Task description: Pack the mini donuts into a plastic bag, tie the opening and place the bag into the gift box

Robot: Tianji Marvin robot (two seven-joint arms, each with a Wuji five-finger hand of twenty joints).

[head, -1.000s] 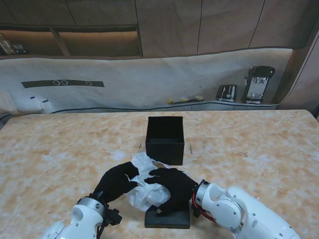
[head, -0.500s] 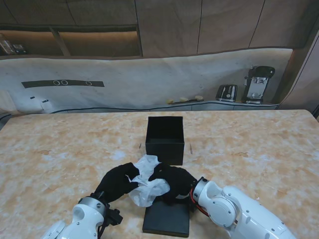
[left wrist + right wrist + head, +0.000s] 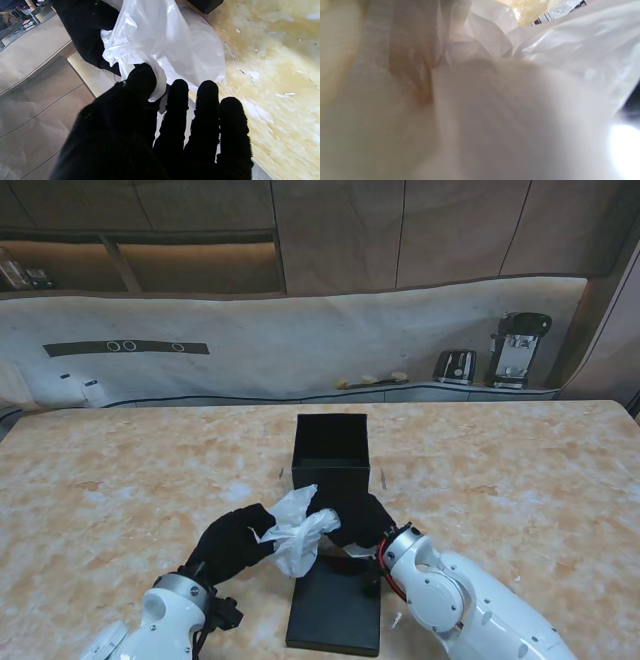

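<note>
The white plastic bag (image 3: 298, 534) hangs crumpled between my two black-gloved hands, just nearer to me than the open black gift box (image 3: 331, 457). My right hand (image 3: 356, 518) is shut on the bag's right side, close to the box's front wall. My left hand (image 3: 232, 543) touches the bag's left side. In the left wrist view a strip of the bag (image 3: 160, 45) runs between thumb and forefinger (image 3: 178, 92), while the other fingers stay stretched out. The bag (image 3: 545, 75) fills the right wrist view, with a brownish donut shape (image 3: 420, 75) showing through the plastic.
A flat black box lid (image 3: 336, 612) lies on the marble table (image 3: 520, 480) nearer to me than the bag, partly under my right forearm. Small crumbs dot the table (image 3: 275, 75) near the hands. Appliances stand on the far counter beyond the table.
The bag rose off the lid and moved farther from me toward the box, carried by my right hand. My left hand followed slightly. More of the lid now shows.
</note>
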